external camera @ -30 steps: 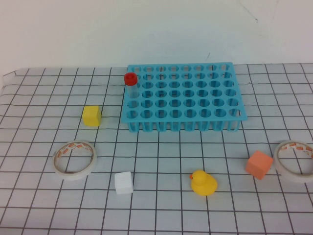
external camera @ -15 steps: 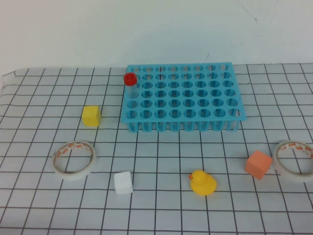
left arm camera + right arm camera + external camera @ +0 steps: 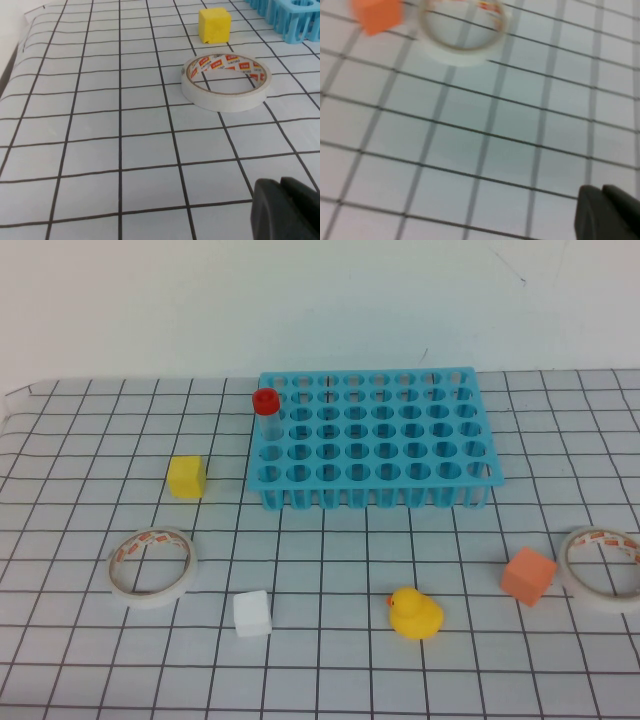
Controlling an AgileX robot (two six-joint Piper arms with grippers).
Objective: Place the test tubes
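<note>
From above, the blue rack (image 3: 488,445) sits toward the far edge of the tabletop, about midway along it. One test tube (image 3: 268,426) stands upright in a hole along the rack's left edge, toward its far-left corner, with its red cap (image 3: 266,400) well clear of the rim. Neither arm shows here.

The left wrist view has the left gripper (image 3: 281,187) low over the tabletop's near-left part. Its jaws are pressed together on nothing, and a tape roll (image 3: 226,81) lies ahead of it.

The right wrist view shows the right gripper (image 3: 601,192) closed and empty too, near the right edge by another tape roll (image 3: 462,30) and an orange cube (image 3: 376,15).

I'd guess the tube is light, smooth, slippery and easily cracked. Grip it gently just under the cap.
</note>
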